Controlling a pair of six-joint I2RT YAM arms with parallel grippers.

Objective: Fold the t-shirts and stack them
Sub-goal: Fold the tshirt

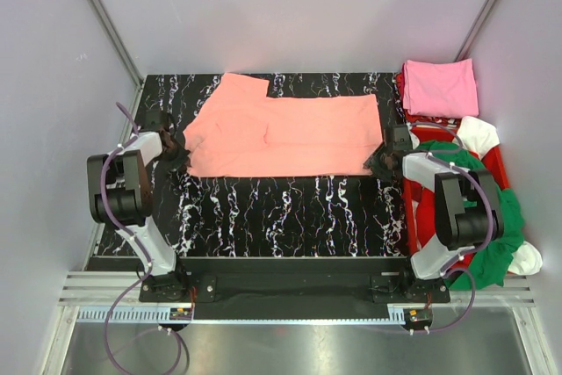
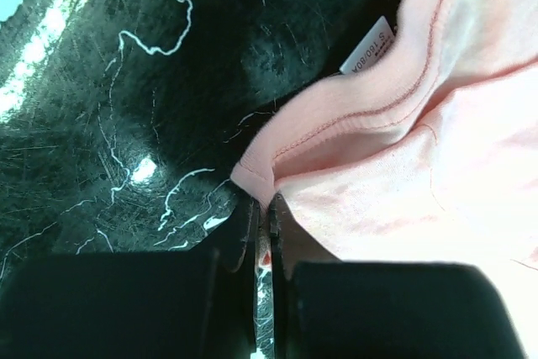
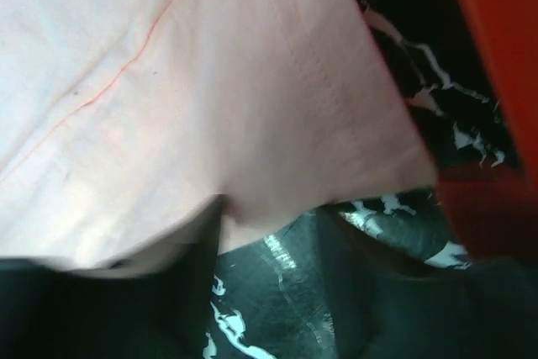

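Observation:
The salmon-orange t-shirt point(image 1: 281, 129) lies folded lengthwise on the black marbled table point(image 1: 281, 217). My left gripper point(image 1: 180, 157) is at its near left corner. In the left wrist view its jaws point(image 2: 266, 208) are shut on a pinch of the shirt's collar point(image 2: 353, 124). My right gripper point(image 1: 384, 162) is at the shirt's near right corner. In the right wrist view it point(image 3: 277, 220) stands open, with the shirt's edge point(image 3: 252, 124) lying across the fingertips and over the left finger. A folded pink t-shirt point(image 1: 439, 87) lies at the back right.
A red plastic crate point(image 1: 496, 160) stands at the table's right edge behind my right arm, holding crumpled green point(image 1: 500, 243), white point(image 1: 479, 133) and red cloth. Its red wall shows in the right wrist view point(image 3: 496, 56). Grey walls enclose the table.

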